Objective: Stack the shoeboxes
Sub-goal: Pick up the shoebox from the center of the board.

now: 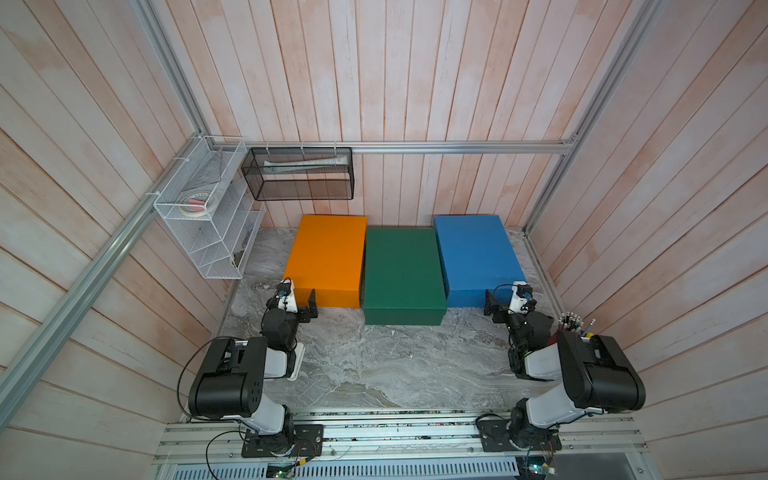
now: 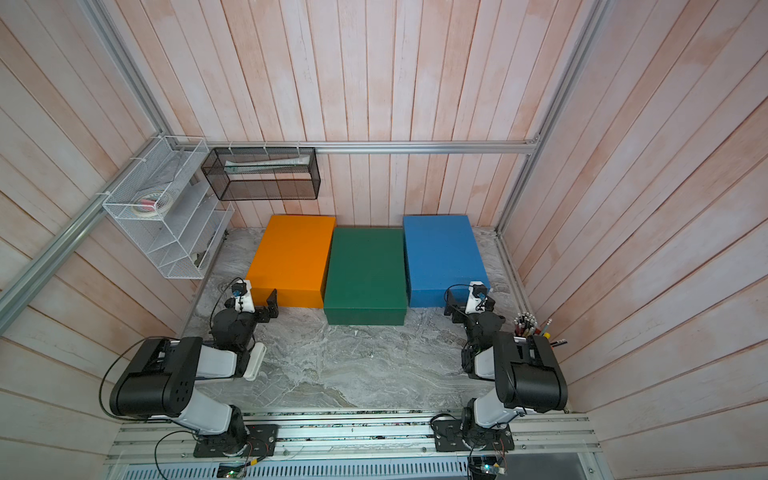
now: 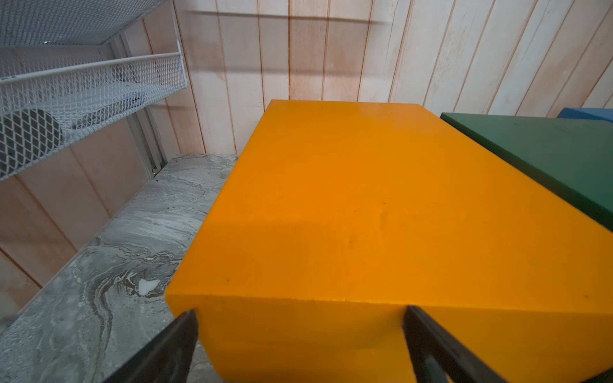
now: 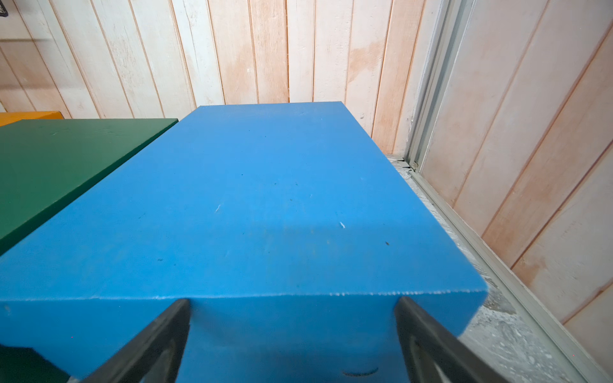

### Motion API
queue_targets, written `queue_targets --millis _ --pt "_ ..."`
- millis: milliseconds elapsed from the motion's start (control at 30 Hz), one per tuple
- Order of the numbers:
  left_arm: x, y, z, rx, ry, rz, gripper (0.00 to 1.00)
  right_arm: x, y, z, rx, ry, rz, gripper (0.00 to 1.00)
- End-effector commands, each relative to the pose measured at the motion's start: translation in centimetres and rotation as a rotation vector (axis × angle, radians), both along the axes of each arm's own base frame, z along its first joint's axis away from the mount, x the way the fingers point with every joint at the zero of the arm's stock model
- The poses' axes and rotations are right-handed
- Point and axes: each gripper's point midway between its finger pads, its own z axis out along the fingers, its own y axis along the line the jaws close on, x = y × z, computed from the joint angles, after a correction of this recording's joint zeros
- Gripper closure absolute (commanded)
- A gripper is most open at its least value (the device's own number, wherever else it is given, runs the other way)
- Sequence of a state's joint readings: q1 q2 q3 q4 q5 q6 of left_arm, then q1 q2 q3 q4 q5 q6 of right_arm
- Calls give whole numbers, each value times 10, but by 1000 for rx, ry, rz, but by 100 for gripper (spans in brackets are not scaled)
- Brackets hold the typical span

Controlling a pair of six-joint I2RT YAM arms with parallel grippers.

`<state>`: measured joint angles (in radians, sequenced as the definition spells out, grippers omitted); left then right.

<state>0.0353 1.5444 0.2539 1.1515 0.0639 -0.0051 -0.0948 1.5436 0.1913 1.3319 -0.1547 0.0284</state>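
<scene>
Marble top (image 1: 374,365) under plank walls carries three boxes in a row, none stacked yet. My left claw (image 3: 298,318) stands spread wide and empty, the orange box (image 3: 365,199) dead ahead, its near end at the fingertips; whether they touch I cannot tell. My right claw (image 4: 292,308) gapes likewise before the blue box (image 4: 248,205). Between the claws sits the green box (image 1: 401,270). I judge them light, stiffish cardboard, smooth, too wide to span; lids may lift, so I'd press opposite walls low, one claw each side.
</scene>
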Motion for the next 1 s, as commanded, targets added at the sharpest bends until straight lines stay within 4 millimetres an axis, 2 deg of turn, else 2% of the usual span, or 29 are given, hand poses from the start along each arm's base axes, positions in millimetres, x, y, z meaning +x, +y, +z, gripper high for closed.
queue_targets --millis 0,133,267,367,500,633,733,833,900,967 --pt "-5 10 26 -5 -74 77 0 -3 -8 19 10 -46 -70 2" --pt "-11 21 52 7 -84 212 0 2 -22 35 22 13 -197 2" --pt "-10 35 71 -140 -68 331 0 -6 -22 67 -19 -50 -358 2" --pt "-5 47 70 -236 54 444 0 -8 -11 86 4 -46 -401 2" --pt "-5 54 75 -305 187 545 0 -1 6 99 49 31 -389 2" --pt "-9 45 91 -379 227 515 0 9 36 107 37 109 -350 2" --pt "-21 54 94 -497 171 562 0 13 65 111 13 140 -307 2" --pt "-13 44 100 -542 182 451 0 24 88 112 14 192 -245 3" --pt "-5 36 104 -527 232 414 0 33 111 113 17 214 -135 17" --pt "4 21 108 -481 295 376 3 41 131 117 30 233 -44 36"
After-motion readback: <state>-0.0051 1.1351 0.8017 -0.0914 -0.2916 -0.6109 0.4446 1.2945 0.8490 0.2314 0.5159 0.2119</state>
